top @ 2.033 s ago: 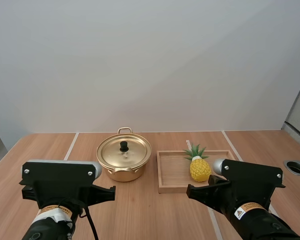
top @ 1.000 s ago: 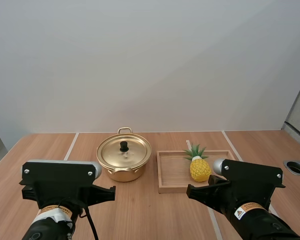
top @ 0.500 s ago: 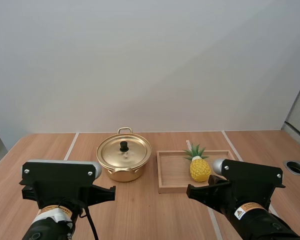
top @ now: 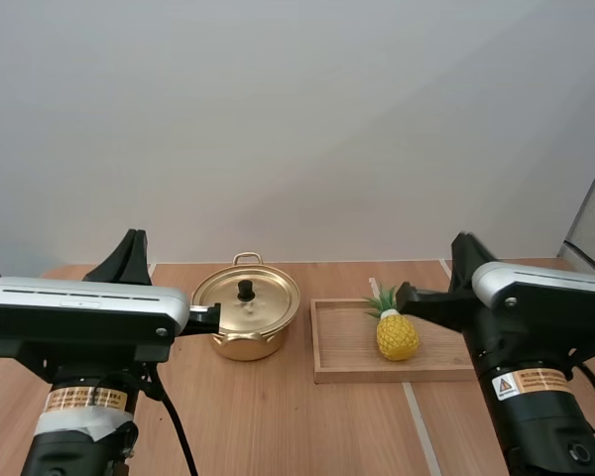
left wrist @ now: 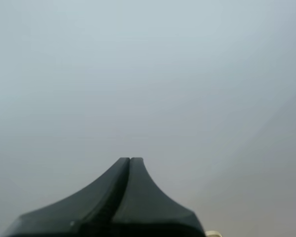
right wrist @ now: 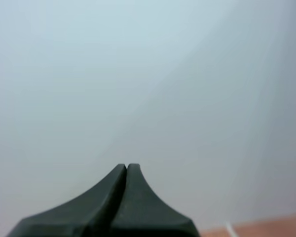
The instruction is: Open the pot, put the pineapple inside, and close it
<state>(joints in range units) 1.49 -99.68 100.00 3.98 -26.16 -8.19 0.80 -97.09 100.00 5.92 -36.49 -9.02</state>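
The light-brown wooden worktop (top: pixel 278 426) carries a shallow rectangular wooden tray (top: pixel 345 347) and, just beside it to the left, a round golden metal pot (top: pixel 244 342) — its lid (top: pixel 263 302) with the black knob sits on top, closed. The small yellow pineapple (top: pixel 397 335) with green leaves lies on its side in the tray. The left hand (left wrist: pixel 129 160) and the right hand (right wrist: pixel 127 166) each have their black fingers pressed together — gripping nothing.

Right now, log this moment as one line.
pot: lid on | pineapple: on wooden tray, right of pot | left end effector: shut, empty | right end effector: shut, empty
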